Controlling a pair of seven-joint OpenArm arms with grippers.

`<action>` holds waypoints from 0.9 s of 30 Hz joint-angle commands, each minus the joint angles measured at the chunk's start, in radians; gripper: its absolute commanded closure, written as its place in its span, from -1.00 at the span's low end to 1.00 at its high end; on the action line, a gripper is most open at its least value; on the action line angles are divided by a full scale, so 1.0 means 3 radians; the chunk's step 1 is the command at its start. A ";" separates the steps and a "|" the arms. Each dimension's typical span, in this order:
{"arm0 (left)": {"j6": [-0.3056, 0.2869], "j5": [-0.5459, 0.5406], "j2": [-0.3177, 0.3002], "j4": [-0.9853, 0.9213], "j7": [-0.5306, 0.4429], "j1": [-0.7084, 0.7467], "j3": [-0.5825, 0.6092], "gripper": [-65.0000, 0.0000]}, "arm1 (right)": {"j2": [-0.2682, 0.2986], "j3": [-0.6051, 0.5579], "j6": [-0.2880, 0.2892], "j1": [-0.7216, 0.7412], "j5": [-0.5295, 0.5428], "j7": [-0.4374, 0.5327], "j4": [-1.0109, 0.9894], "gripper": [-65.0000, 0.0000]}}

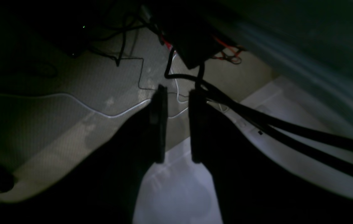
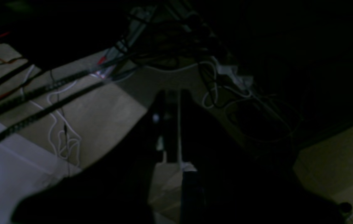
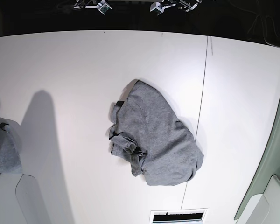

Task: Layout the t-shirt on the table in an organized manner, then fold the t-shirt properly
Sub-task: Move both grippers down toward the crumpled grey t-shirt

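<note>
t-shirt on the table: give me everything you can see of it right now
In the base view the t-shirt is plain heather grey, soft knit by the look, no print showing. It lies in a loose crumpled heap, not spread out: a smoother rounded panel on its right, bunched folds and a twisted lump on its lower left, and a darker edge at its top left that may be the collar. It rests near the middle of the white table, just left of the thin dark seam. Nothing but the tabletop touches it; no gripper is near it.

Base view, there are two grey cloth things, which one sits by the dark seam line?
The t-shirt, the big crumpled one mid-table, its right side reaching the seam. The smaller bundle sits at the left edge.
</note>
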 commanded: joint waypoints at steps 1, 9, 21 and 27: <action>-0.0066 -0.0006 0.0010 0.0013 -0.0034 -0.0006 0.0000 0.61 | 0.0006 -0.0003 0.0023 -0.0010 0.0013 0.0037 0.0018 0.97; -0.0064 0.0375 0.0009 0.0013 -0.0066 -0.0005 0.0000 0.61 | 0.0006 -0.0003 0.0023 -0.0010 0.0014 0.0036 0.0019 0.97; -0.0064 0.0769 0.0009 0.0043 0.0186 -0.0001 0.0000 0.61 | 0.0018 -0.0003 0.0023 -0.0022 0.0014 0.0036 0.0022 0.97; -0.0064 0.0716 -0.0099 0.0463 0.0413 0.0214 0.0000 0.61 | 0.0151 -0.0003 0.0024 -0.0247 0.0014 0.0034 0.0294 0.97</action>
